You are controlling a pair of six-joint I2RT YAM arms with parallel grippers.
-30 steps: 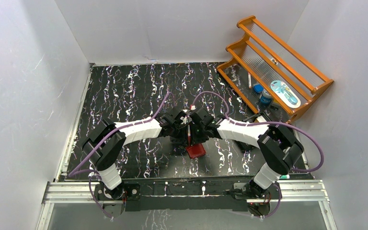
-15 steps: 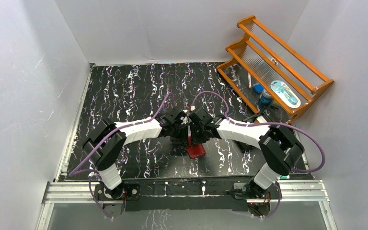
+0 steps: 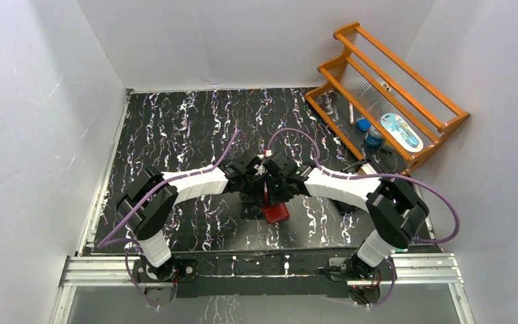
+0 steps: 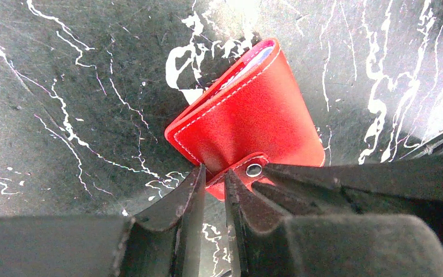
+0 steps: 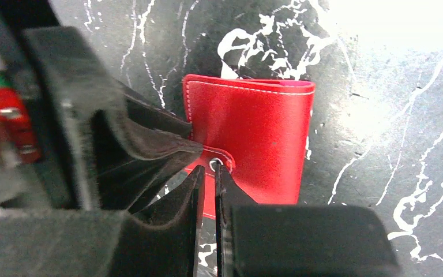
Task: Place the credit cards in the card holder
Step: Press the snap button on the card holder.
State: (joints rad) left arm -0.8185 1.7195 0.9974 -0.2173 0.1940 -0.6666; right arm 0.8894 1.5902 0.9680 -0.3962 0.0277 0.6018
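Note:
The card holder (image 3: pixel 276 213) is a red stitched case, folded shut, lying flat on the black marbled table between the two wrists. Its snap tab (image 4: pixel 248 171) points toward both grippers. My left gripper (image 4: pixel 214 176) is part open at the tab's end, one finger on each side. My right gripper (image 5: pixel 209 171) is shut to a thin slit on the same tab at its metal stud (image 5: pixel 214 165), close beside the left fingers (image 5: pixel 150 144). A pale blue-white edge (image 4: pixel 258 59) shows in the holder's (image 4: pixel 248 115) far mouth. I cannot tell if it is a card or a pocket. No loose credit cards show.
An orange wooden rack (image 3: pixel 391 101) stands at the back right with a packaged toothbrush (image 3: pixel 400 131) and small blue items on it. White walls close in the table on three sides. A metal rail (image 3: pixel 263 266) runs along the near edge by the arm bases.
The right wrist has edged slightly left toward the left gripper. The card holder and the left arm stay where they were.

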